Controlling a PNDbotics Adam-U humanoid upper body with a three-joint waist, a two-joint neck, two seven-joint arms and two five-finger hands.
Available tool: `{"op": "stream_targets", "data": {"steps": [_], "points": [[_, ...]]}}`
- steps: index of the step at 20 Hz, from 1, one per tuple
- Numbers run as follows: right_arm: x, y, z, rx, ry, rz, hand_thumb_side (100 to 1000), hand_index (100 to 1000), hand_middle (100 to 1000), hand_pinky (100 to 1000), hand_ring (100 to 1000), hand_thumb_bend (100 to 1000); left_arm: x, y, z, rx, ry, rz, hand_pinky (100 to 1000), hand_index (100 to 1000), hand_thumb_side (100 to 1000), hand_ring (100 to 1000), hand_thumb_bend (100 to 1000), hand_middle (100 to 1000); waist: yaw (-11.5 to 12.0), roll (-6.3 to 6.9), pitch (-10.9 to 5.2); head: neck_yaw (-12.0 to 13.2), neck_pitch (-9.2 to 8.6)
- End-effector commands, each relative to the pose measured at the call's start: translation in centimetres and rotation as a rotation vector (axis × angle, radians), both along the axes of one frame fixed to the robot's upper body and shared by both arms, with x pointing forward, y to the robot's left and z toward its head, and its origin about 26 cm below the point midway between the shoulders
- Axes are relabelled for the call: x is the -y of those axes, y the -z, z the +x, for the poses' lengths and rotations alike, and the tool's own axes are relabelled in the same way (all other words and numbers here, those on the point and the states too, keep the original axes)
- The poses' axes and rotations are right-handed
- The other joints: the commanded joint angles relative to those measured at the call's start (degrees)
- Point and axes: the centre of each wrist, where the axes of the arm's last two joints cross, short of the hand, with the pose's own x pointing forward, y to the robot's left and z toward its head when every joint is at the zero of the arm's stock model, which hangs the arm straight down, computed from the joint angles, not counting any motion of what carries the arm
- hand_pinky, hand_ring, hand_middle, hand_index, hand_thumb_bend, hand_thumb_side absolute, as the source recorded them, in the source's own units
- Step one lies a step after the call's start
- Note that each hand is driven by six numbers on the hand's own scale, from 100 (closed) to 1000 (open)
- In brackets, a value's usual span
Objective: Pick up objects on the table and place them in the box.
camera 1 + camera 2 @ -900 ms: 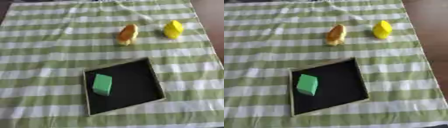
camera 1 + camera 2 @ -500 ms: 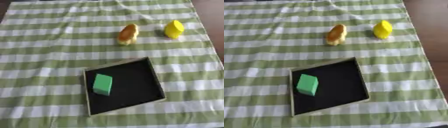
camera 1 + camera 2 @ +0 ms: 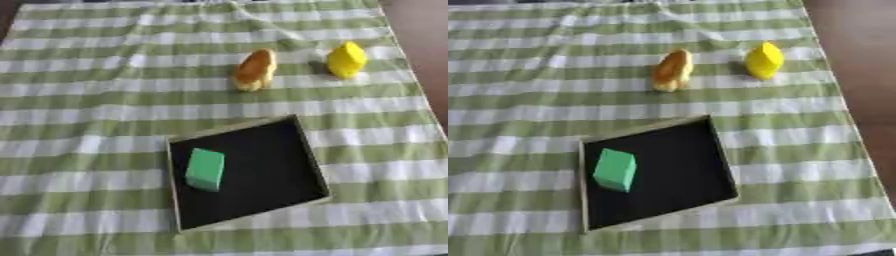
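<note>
A green block (image 3: 206, 169) lies inside the shallow black box (image 3: 302, 142), toward its left side and apart from the rim — one object already home. The box sits askew on the green-and-white striped cloth (image 3: 87, 125), closer to the near edge of the tabletop than the far one.

Two objects are still out. An orange, rounded piece (image 3: 255, 69) (its exact shape is hard to make out) rests on the cloth beyond the box's far rim, and a yellow piece (image 3: 346, 59) stands to its right, near the cloth's right edge, where bare brown tabletop (image 3: 859, 75) begins. The two are near each other but not touching.

Neither robot hand shows in either eye view, so whether their fingers are apart or together cannot be told.

The task looks to be between pickups: one of three things boxed, nothing held in sight. The next move likely calls for a hand to reach toward the far half of the table, close on the orange or the yellow piece, lift it clear and carry it back over the rim — there is open black floor to the right of the green block.
</note>
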Motion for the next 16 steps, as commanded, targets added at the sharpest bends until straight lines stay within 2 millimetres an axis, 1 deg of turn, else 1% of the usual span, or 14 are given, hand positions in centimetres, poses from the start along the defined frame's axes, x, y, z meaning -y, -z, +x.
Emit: {"op": "stream_targets", "data": {"steps": [1, 3, 5, 8, 9, 10, 11, 12, 13, 14, 15, 16], "points": [[3.1, 0.0, 3.9, -0.143, 0.175, -0.090, 597, 904, 846, 926, 950, 100, -0.1, -1.0, -0.4, 0.028, 0.006, 0.034, 843, 940, 477, 843, 100, 798, -0.1, -0.21, -1.32, -0.4, -0.10], [4.0, 0.8, 6.3, -0.219, 0.220, -0.155, 628, 913, 859, 928, 957, 100, -0.1, -1.0, -0.4, 0.026, 0.007, 0.036, 843, 939, 477, 843, 100, 798, -0.1, -0.24, -1.35, -0.5, -0.10], [4.4, 1.7, 8.0, -0.286, 0.240, -0.224, 595, 918, 866, 928, 959, 100, -0.1, -1.0, -0.4, 0.025, 0.008, 0.036, 843, 939, 478, 843, 100, 798, -0.2, -0.25, -1.37, -0.6, -0.20], [4.4, 2.9, 9.6, -0.366, 0.241, -0.353, 508, 924, 875, 928, 959, 100, -0.1, -1.0, -0.4, 0.024, 0.010, 0.036, 843, 939, 479, 842, 100, 797, -0.3, -0.24, -1.33, -0.7, -0.34], [4.3, 3.2, 10.0, -0.386, 0.235, -0.391, 470, 926, 874, 928, 955, 100, -0.1, -1.0, -0.4, 0.023, 0.010, 0.036, 843, 938, 481, 842, 100, 797, -0.3, -0.24, -1.32, -0.7, -0.36], [4.3, 3.5, 10.2, -0.406, 0.227, -0.434, 427, 926, 854, 923, 934, 100, -0.1, -1.0, -0.4, 0.022, 0.010, 0.036, 842, 938, 482, 842, 100, 797, -0.3, -0.25, -1.31, -0.7, -0.33], [4.2, 3.7, 10.4, -0.425, 0.224, -0.474, 365, 930, 846, 921, 924, 100, -0.1, -1.0, -0.4, 0.020, 0.009, 0.036, 843, 938, 483, 843, 100, 797, -0.3, -0.25, -1.31, -0.7, -0.31], [4.2, 4.0, 10.6, -0.447, 0.220, -0.517, 279, 935, 852, 924, 929, 100, -0.1, -1.0, -0.4, 0.019, 0.008, 0.037, 842, 938, 483, 843, 100, 797, -0.3, -0.25, -1.31, -0.7, -0.29], [4.1, 4.1, 10.7, -0.467, 0.216, -0.552, 279, 935, 852, 924, 929, 100, -0.1, -1.0, -0.4, 0.019, 0.008, 0.037, 842, 938, 483, 843, 100, 797, -0.3, -0.24, -1.33, -0.8, -0.25], [4.1, 4.2, 10.8, -0.484, 0.212, -0.579, 163, 934, 856, 928, 935, 100, -0.1, -1.0, -0.4, 0.020, 0.008, 0.036, 842, 938, 482, 843, 100, 797, -0.3, -0.22, -1.34, -0.7, -0.28], [4.0, 4.3, 10.9, -0.497, 0.209, -0.600, 100, 934, 862, 933, 942, 160, -0.1, -1.0, -0.4, 0.020, 0.007, 0.036, 842, 938, 482, 844, 100, 797, -0.4, -0.19, -1.35, -0.7, -0.33], [4.0, 4.4, 10.9, -0.511, 0.206, -0.620, 100, 934, 867, 937, 948, 214, -0.1, -1.0, -0.4, 0.020, 0.007, 0.036, 842, 938, 482, 844, 100, 797, -0.4, -0.18, -1.37, -0.7, -0.37]]}}
